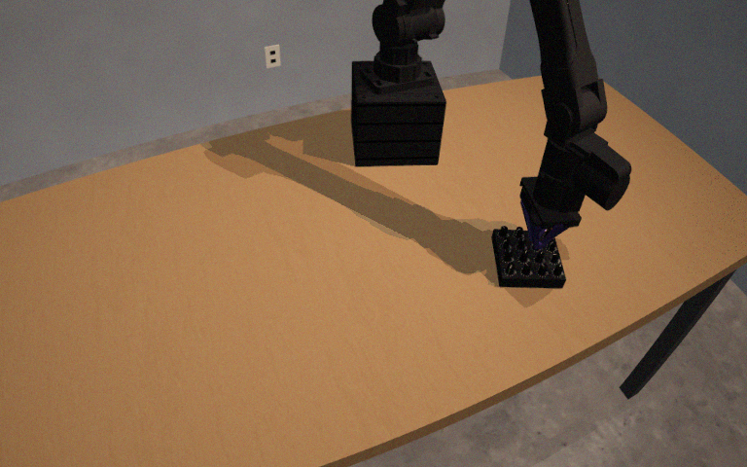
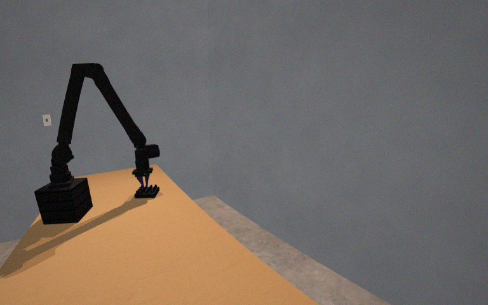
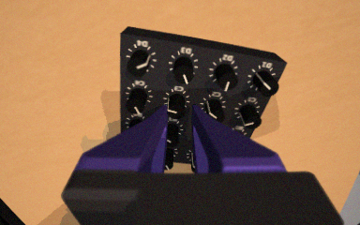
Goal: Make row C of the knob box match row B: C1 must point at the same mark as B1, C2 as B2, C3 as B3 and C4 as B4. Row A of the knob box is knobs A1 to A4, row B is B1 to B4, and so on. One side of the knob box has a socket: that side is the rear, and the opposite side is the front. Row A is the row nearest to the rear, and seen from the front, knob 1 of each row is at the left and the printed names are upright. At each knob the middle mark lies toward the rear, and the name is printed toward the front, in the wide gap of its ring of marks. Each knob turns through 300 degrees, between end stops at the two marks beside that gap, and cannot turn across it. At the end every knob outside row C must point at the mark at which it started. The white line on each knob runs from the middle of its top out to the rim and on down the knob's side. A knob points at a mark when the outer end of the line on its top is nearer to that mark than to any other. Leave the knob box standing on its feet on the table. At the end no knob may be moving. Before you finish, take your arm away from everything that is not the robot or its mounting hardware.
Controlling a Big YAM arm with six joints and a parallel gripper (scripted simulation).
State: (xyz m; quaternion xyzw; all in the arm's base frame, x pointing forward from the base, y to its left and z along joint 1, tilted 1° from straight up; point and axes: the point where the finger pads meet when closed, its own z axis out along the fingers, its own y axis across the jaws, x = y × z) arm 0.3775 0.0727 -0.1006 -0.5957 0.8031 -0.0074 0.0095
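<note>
One camera sits high up and looks down across my counter (image 1: 220, 286), with the knob box (image 1: 529, 257) small at the right. Another stands far off to the side and sees my whole arm. The last rides on my wrist, very close, looking down past my claw (image 3: 180, 112). All three see the knob box.

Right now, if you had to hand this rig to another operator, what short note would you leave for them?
Gripper: partly open, holding nothing, poised over the knob box with its fingertips either side of knob C3.
Knob box: standing flat near the table edge, far from the arm's base.
Done: cannot tell; the fingers hide most of row B, so no match with row C can be checked.
Left: close on C3, turn it to B3's mark, check the other row C knobs, then retract.
</note>
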